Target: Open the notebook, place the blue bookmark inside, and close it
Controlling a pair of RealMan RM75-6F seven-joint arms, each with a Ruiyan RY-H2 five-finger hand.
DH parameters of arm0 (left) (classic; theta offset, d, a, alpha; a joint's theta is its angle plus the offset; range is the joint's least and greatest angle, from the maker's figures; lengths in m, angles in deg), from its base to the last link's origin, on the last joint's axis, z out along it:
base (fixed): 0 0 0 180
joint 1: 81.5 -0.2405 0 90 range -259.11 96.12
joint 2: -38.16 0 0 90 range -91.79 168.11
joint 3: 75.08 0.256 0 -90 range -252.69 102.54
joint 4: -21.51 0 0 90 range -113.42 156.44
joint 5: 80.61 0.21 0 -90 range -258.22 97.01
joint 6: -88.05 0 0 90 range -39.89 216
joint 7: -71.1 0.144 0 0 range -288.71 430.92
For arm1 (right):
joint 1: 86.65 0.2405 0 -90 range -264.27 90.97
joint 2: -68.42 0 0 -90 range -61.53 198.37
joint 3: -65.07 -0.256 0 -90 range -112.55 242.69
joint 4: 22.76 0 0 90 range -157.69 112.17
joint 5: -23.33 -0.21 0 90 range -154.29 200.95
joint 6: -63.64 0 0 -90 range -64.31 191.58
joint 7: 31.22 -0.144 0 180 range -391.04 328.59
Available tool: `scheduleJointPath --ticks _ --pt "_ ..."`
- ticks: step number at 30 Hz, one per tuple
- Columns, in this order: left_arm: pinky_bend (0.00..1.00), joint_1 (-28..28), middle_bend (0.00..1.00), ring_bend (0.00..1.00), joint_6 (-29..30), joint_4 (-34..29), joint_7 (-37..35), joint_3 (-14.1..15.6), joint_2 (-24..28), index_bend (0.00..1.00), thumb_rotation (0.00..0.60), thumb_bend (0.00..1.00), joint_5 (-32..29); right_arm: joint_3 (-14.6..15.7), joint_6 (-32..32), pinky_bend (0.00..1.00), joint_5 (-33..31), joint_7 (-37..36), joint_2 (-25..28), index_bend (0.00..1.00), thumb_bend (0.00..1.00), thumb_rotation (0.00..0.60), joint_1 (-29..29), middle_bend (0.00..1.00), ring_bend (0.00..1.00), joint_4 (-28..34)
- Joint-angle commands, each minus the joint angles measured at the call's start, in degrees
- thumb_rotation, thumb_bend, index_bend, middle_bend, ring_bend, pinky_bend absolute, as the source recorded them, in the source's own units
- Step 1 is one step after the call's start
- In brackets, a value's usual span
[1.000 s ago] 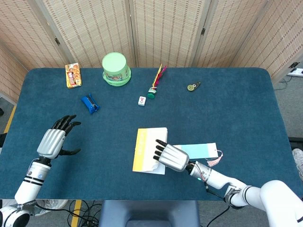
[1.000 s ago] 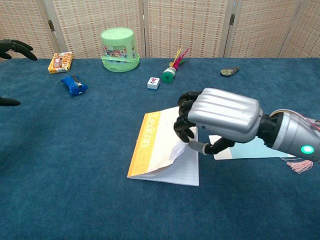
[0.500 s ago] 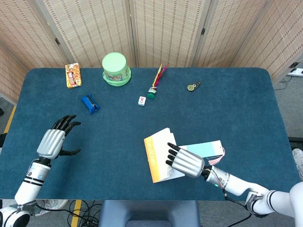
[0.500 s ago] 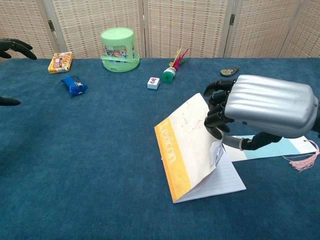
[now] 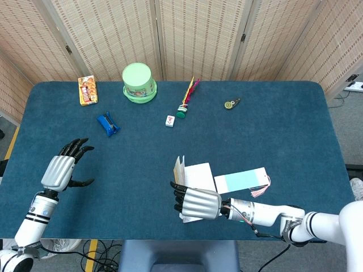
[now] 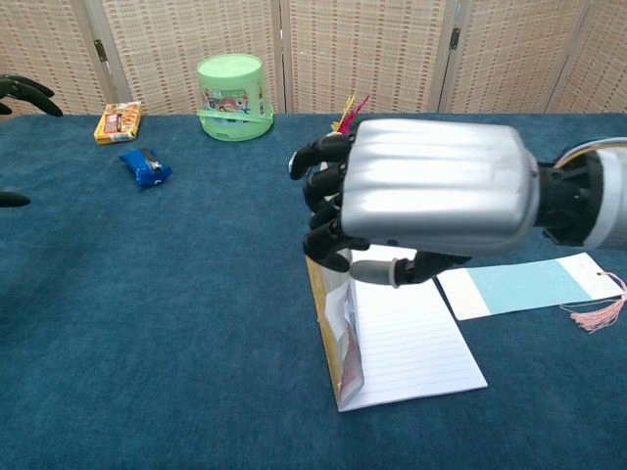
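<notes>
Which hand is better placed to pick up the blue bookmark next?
Right, probably, though the right hand is holding the notebook cover upright, while the left hand is open. The blue bookmark lies beyond the notebook, far from the left hand.

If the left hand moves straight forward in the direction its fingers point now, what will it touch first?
Probably nothing soon. The left hand points away from the robot and slightly right, over bare table. The blue packet lies nearest that line, but seems a little to the right of it; depth is unclear.
</notes>
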Motion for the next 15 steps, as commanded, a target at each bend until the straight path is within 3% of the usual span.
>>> scheduleJointPath --ticks 1,15 --pt "0.15 -0.1 0.09 0.06 0.0 0.0 0.0 0.0 0.1 0.22 0.6 0.13 0.0 -1.4 -0.6 0.24 0.8 -2.3 -3.0 0.89 0.48 0.6 2.0 0.6 0.42 -1.9" --pt "0.15 -0.5 0.09 0.06 -0.2 0.2 -0.1 0.1 0.5 0.22 0.6 0.13 -0.6 -2.9 0.4 0.25 0.9 -13.1 -15.1 0.89 0.47 0.6 8.0 0.6 0.42 -15.4"
